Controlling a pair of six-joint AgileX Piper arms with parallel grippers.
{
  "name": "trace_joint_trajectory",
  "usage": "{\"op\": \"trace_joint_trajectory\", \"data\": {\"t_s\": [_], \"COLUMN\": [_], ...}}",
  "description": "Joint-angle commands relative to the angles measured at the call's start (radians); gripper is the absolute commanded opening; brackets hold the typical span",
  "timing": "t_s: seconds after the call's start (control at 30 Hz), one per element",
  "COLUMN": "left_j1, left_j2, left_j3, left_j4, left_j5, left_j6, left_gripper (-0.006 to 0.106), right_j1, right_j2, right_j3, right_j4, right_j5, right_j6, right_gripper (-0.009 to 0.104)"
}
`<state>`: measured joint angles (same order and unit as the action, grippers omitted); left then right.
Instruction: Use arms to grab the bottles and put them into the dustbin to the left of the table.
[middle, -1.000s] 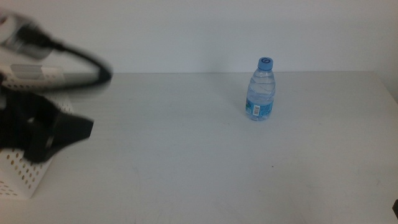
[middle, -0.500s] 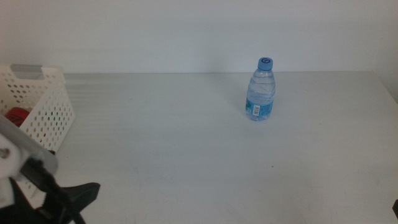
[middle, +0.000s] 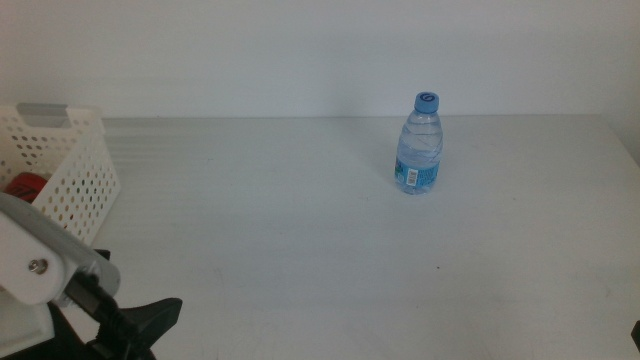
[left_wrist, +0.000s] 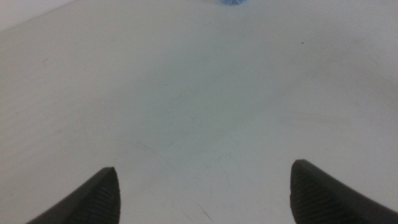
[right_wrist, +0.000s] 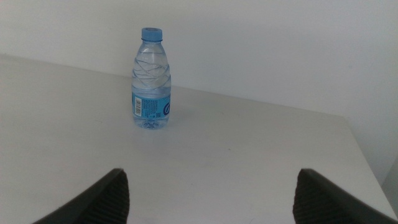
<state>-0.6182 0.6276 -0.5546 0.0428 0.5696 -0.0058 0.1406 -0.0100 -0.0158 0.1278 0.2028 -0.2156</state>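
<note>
Both grippers' fingers (left_wrist: 93, 199) spread wide, empty.

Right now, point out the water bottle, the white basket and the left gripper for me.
water bottle (middle: 419, 150), middle view, on its clear body above the label.
white basket (middle: 85, 180), middle view, on its holed side wall.
left gripper (left_wrist: 202, 193), left wrist view, midway between its open jaws.

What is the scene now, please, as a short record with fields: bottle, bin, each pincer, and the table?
water bottle: upright on the table's far side, blue cap on, untouched
dustbin: at the table's left edge, something red inside
left pincer: low near the bin, jaws open, holding nothing
right pincer: waiting, jaws open, facing the bottle
table: white-grey
</note>
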Motion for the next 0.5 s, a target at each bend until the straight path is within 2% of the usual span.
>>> {"op": "trace_joint_trajectory", "data": {"t_s": [0.0,0.47], "left_j1": [-0.007,-0.007], "left_j2": [0.000,0.000], "left_j3": [-0.025,-0.025], "left_j4": [0.001,-0.008], "left_j5": [-0.079,-0.188], "left_j6": [-0.014,-0.017], "left_gripper": [0.090,0.090], "right_j1": [-0.005,-0.005], "right_j2": [-0.027,-0.027], "right_j3": [-0.023,-0.023], "right_j4": [-0.004,-0.004], "right_j5": [-0.078,-0.078], "right_j6": [-0.009,-0.009], "right_gripper": [0.081,0.081]}}
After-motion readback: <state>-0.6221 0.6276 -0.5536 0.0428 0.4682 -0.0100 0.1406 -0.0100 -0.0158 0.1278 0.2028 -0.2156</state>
